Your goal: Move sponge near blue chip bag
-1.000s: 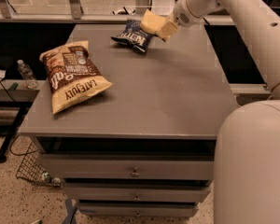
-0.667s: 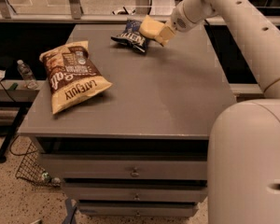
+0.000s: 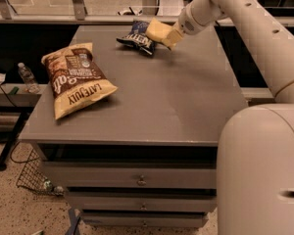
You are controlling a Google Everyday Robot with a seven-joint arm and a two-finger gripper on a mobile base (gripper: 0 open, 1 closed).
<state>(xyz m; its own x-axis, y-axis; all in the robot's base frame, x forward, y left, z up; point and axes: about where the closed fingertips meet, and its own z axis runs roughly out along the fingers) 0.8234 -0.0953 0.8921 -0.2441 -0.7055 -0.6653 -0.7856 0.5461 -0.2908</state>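
Observation:
The blue chip bag (image 3: 136, 37) lies at the far middle of the grey table (image 3: 186, 102), dark blue with white lettering. My cream gripper (image 3: 169, 36) reaches in from the upper right and is opening to let go of the pale yellow sponge (image 3: 158, 31). It is just above the table. The sponge sits right beside the blue bag's right edge and partly overlaps it in this view.
A larger tan and brown chip bag (image 3: 76, 79) with yellow lettering lies on the left side of the table. My arm (image 3: 255, 28) crosses the upper right. A water bottle (image 3: 27, 78) stands on a low shelf left of the table. Drawers (image 3: 137, 180) lie below the tabletop.
My gripper has lowered the sponge a little, beside the blue chip bag. The bags have not moved.

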